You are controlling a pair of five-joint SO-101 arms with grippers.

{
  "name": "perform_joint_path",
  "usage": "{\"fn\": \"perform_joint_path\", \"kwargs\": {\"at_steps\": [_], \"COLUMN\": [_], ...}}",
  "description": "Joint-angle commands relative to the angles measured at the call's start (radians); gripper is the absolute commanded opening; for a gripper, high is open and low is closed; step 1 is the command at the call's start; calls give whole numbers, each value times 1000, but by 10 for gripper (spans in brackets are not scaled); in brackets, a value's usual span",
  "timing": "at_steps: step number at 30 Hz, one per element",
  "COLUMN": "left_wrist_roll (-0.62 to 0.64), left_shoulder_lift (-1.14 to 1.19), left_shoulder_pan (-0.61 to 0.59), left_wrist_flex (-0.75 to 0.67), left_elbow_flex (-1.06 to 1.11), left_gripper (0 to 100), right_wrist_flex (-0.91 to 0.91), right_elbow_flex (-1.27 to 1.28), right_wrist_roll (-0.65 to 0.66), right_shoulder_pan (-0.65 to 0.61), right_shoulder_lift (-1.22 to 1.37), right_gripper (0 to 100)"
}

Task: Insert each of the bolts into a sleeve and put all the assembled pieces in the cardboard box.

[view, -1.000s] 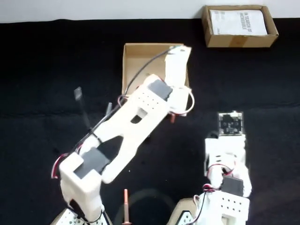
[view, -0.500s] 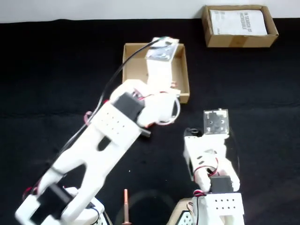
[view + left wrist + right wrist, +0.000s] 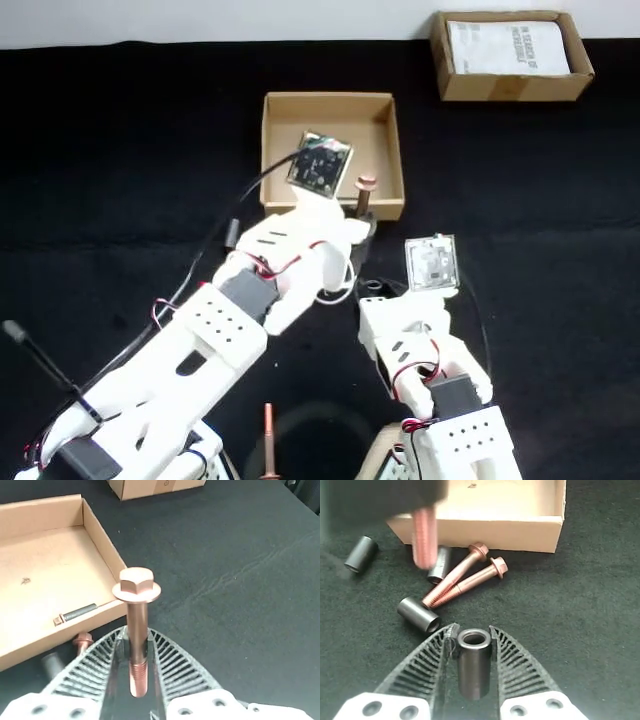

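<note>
A bolt (image 3: 136,612) is held by the left gripper (image 3: 136,634), a sleeve (image 3: 473,666) by the right gripper (image 3: 472,629). Both must be lined up straight.

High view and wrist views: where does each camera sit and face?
High view: fixed above, looking down on the cardboard box and both arms.
Left wrist view: on that wrist, facing past the left end effector and bolt to the box.
Right wrist view: on that wrist, facing past the right end effector and sleeve to the box.
All three share the box.
</note>
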Motion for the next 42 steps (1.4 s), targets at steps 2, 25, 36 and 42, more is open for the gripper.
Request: {"fn": "perform_joint_path", "kwargs": {"at_steps": [2, 25, 36, 42], "left_wrist_roll": [-3, 92, 175, 176], "left_shoulder_lift": [-42, -44, -41, -41], "left_shoulder_pan": [-1, 1, 2, 4], "left_wrist_flex": [-41, -84, -83, -57], "left_elbow_flex": [2, -4, 2, 4], "left_gripper": [9, 9, 9, 9], "right_wrist_flex": [-61, -196, -196, -229], "right_elbow_flex": [-18, -12, -15, -8], "right_wrist_roll": [-9, -8, -8, -8], "right_shoulder_pan": [-4, -21, -21, -21], "right_shoulder_lift": [-18, -16, -13, -12], "right_gripper": [7, 7, 7, 7]}}
